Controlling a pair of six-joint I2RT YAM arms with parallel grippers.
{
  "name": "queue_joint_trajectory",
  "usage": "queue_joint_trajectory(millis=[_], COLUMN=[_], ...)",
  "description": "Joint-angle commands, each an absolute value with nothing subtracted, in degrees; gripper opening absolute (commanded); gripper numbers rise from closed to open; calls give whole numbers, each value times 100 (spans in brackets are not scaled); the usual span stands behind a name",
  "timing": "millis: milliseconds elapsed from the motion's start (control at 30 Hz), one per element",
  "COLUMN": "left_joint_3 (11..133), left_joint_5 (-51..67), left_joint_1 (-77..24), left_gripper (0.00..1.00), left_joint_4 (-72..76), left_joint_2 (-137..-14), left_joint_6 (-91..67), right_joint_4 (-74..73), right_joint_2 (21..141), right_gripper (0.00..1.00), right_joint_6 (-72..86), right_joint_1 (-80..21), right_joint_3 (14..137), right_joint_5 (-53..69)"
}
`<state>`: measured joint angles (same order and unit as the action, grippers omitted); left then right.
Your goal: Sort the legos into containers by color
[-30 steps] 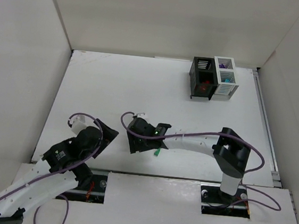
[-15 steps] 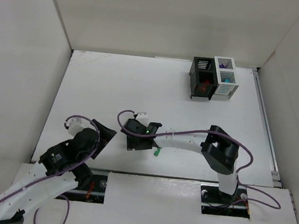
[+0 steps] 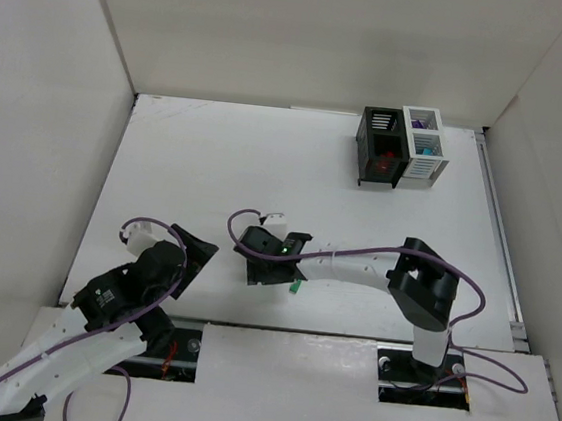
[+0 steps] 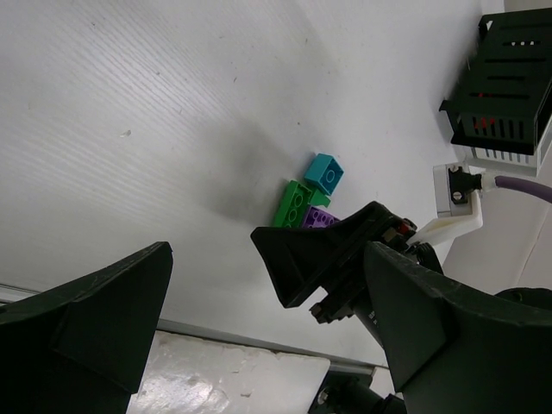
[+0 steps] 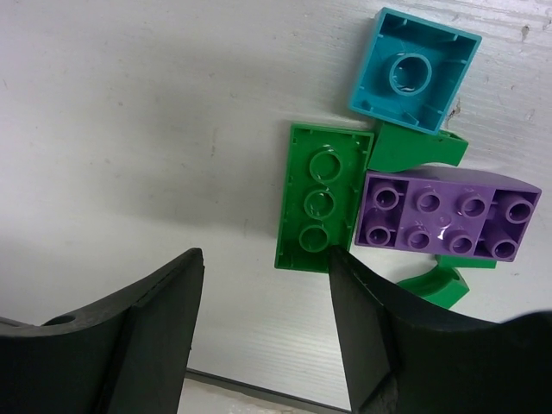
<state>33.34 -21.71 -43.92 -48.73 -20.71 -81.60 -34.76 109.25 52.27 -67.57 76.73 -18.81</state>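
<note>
Several legos lie bunched together on the table: a teal brick [image 5: 416,71], a green flat brick [image 5: 322,197] lying studs down, a purple brick [image 5: 444,214] and green curved bits [image 5: 418,148]. My right gripper [image 5: 263,259] hangs open just above them, its right finger by the green brick's near end, nothing between the fingers. From above, the right gripper [image 3: 267,269] hides most of the pile; only a green bit [image 3: 295,286] shows. My left gripper [image 3: 191,251] is open and empty, left of the pile. The containers, black [image 3: 381,147] and white [image 3: 424,145], stand at the far right.
A red brick [image 3: 384,165] lies in the black bin and a teal one [image 3: 427,149] in the white bin. White walls [image 3: 46,146] enclose the table on three sides. A purple cable [image 3: 245,217] loops over the right wrist. A metal rail [image 4: 216,332] runs along the near edge.
The right wrist shifted a little left, then back right over the pile. The left arm barely moved.
</note>
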Motion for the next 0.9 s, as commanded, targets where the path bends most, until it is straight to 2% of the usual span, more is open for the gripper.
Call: queue_joint_trajectory(millis=[0,267,667,867], left_joint_3=[3516,3463,3411,3410], left_joint_5=[-2373,-2373,-2373,-2320], left_joint_1=[-4421,-4421,-4421,-4421], left_gripper=[92,92,92,92], left_joint_4=[-4922,-4922,-4816,-4816], left_joint_2=[-1978,-1978,-1978,-1978], left_joint_6=[-8288,-8235,-8130,-8130], right_joint_4=[-3595,-3753,-2374,-3119], right_joint_2=[10538,10337,9027,9570], right_gripper=[65,62,61,61], right_joint_6=[5194,5256,4500,4754], right_joint_1=[-6794,-6908,-7146,-7146], right_joint_3=[7507,7383,6328,6592], right_joint_5=[-1942,-2021,-1485,-1942])
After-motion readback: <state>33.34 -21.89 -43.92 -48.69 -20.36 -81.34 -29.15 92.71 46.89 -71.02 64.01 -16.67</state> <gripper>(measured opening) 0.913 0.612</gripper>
